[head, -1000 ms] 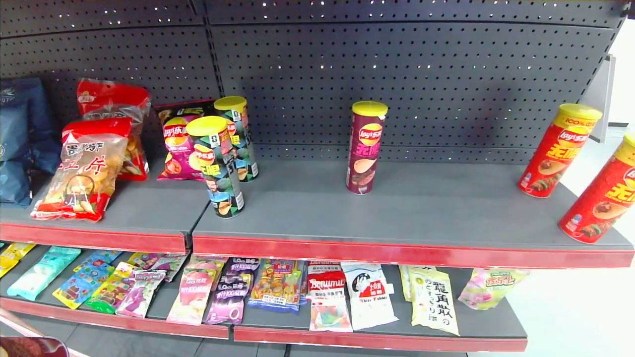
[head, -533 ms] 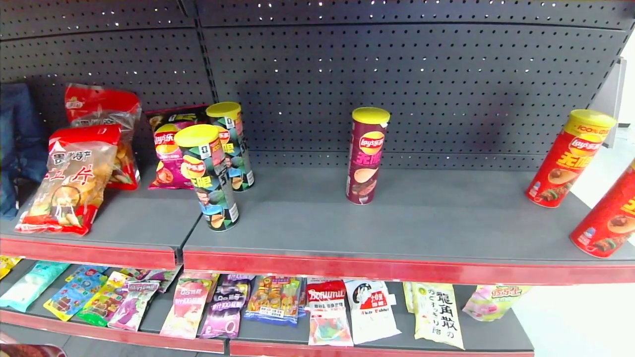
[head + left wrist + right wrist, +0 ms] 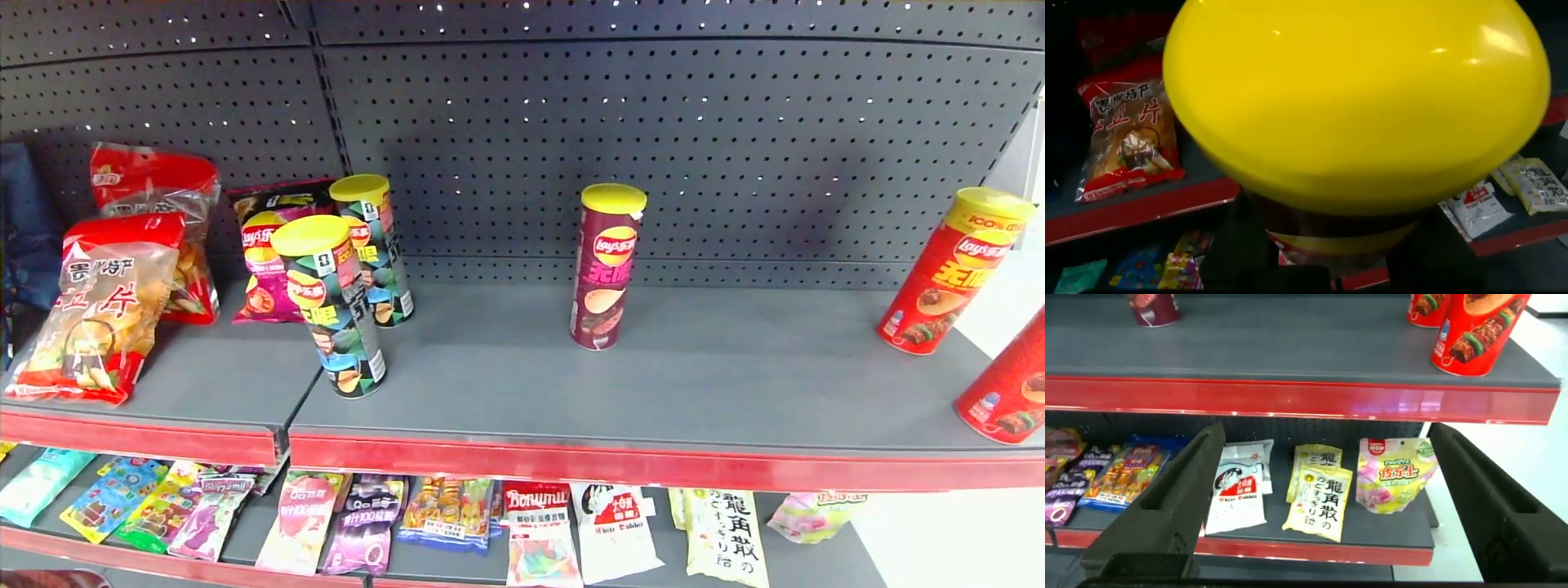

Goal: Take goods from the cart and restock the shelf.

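In the head view, a grey metal shelf with a red front edge (image 3: pixel 694 392) runs across a dark perforated back panel (image 3: pixel 653 122). A maroon crisp tube with a yellow lid (image 3: pixel 602 269) stands upright near the shelf's middle, well apart from the rest. To its left stand two multicoloured tubes with yellow lids (image 3: pixel 331 310), one just behind the other, with a purple crisp bag (image 3: pixel 260 261) leaning at the back beside them. Farther left, two red-and-clear snack bags (image 3: pixel 90 310) lean one before the other. At the right end stand two red tubes (image 3: pixel 951 273), the nearer one cut off by the frame's edge. A lower shelf (image 3: pixel 824 563) carries a row of flat sweet packets (image 3: pixel 457 510).

In the left wrist view, the left tool (image 3: pixel 1331 265) is closed around a tube with a large yellow lid (image 3: pixel 1355 98); the lid sits right before the camera, and dark fingers (image 3: pixel 1241 245) flank the tube's body. Behind it, a red-and-clear bag lies on the grey shelf.

In the right wrist view, the right tool (image 3: pixel 1325 437) stands wide open with nothing between its black fingers. Beyond it lie a white packet (image 3: pixel 1237 494), yellow packets (image 3: pixel 1319 494) and a pink-and-green packet (image 3: pixel 1396 474) on the lower shelf.
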